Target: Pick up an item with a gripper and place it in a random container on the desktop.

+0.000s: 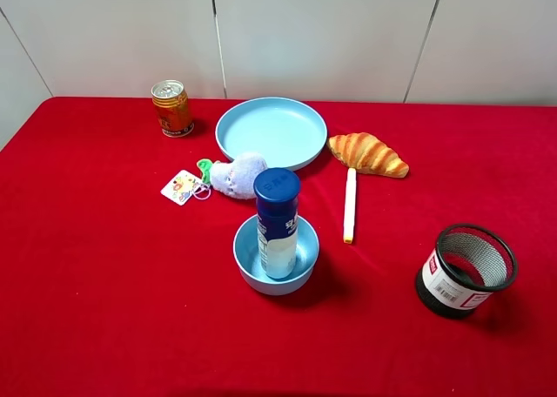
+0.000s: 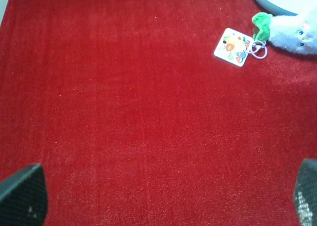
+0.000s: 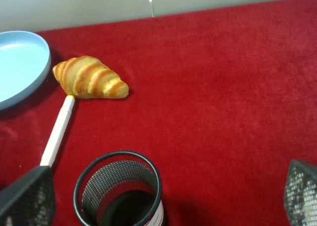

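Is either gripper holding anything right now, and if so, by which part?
Nothing is held. The left gripper and right gripper are open over bare cloth, and the bottle stands upright in the small bowl.

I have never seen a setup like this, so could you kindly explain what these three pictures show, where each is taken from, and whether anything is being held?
This is a two-armed robot at a red table. One picture looks down from a high fixed camera; the other two come from cameras on each arm's wrist. The dark corners there are fingertips: the left pincer and the right pincer, both open and holding nothing. On the table a blue-capped bottle stands upright inside a small blue bowl. Around it lie a blue plate, a drink can, a plush toy with a tag, a croissant, a white pen and a black mesh cup.
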### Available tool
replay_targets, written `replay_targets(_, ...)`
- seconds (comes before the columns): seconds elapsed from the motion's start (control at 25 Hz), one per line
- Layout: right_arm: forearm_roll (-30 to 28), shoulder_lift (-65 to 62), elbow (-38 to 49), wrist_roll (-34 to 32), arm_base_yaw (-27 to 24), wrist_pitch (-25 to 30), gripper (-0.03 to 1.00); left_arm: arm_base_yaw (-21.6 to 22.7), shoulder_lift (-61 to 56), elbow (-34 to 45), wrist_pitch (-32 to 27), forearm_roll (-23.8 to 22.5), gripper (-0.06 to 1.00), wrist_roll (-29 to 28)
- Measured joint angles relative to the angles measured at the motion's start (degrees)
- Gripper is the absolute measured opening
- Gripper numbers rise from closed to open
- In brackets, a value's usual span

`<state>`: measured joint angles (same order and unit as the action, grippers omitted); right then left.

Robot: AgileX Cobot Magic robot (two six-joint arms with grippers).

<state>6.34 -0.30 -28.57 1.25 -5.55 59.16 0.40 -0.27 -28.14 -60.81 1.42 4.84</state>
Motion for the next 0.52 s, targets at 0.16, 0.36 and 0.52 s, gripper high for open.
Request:
replay_targets(0.16,0.00,0.00,0.00,-0.05,0.00,0.00,0.69,0.00,0.00,0.00,0.00,0.00,0.99,0.05)
replay_targets(0.36,0.00,0.00,0.00,-0.05,0.00,0.00,0.69,0.00,0.00,0.00,0.00,0.00,0.99,0.05)
replay_targets(0.52,0.00,0.00,0.00,-0.05,0.00,0.00,0.69,0.00,0.00,0.00,0.00,0.00,0.99,0.05)
